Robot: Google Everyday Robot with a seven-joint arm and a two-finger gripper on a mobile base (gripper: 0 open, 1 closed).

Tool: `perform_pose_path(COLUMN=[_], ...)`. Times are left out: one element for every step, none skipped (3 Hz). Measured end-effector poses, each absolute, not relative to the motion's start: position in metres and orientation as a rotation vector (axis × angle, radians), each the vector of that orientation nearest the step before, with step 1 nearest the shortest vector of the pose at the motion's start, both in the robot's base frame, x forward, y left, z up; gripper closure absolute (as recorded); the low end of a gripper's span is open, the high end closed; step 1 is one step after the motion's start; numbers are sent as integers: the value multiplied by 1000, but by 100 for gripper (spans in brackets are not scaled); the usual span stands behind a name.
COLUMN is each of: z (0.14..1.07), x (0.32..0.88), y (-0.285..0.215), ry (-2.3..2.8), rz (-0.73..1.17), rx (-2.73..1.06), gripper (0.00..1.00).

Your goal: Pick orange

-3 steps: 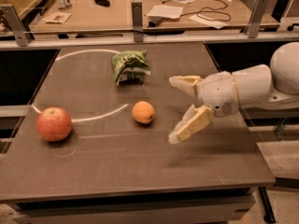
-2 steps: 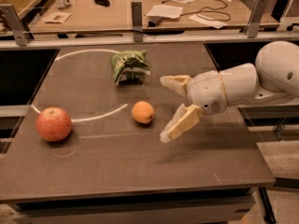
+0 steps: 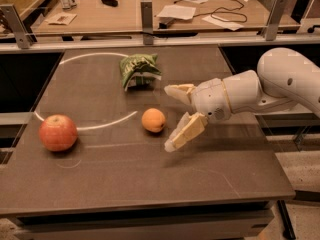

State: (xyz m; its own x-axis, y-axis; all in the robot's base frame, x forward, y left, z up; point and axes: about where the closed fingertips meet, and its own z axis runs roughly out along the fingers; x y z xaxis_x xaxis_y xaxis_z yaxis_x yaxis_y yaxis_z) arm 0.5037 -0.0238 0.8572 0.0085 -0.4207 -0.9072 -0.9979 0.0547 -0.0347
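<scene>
The orange is small, round and smooth, and sits near the middle of the dark table. My gripper comes in from the right on a white arm, just right of the orange and not touching it. It is open: one tan finger points left above the orange's level, the other angles down toward the table. Nothing is held.
A larger red-orange apple sits at the table's left. A crumpled green bag lies behind the orange. A white arc is marked on the table. A wooden desk with papers and cables stands behind a rail.
My gripper has moved left toward the orange, fingers still spread. The orange, apple and bag have not moved.
</scene>
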Motion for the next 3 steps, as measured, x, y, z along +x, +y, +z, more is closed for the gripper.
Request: perform_pose_path(z=[846, 844, 844], x=[506, 508, 508], y=[-19, -9, -8], ry=[1543, 1532, 1531], rz=[929, 947, 948], rx=[-1489, -1505, -1506], gripper=[0, 0, 0])
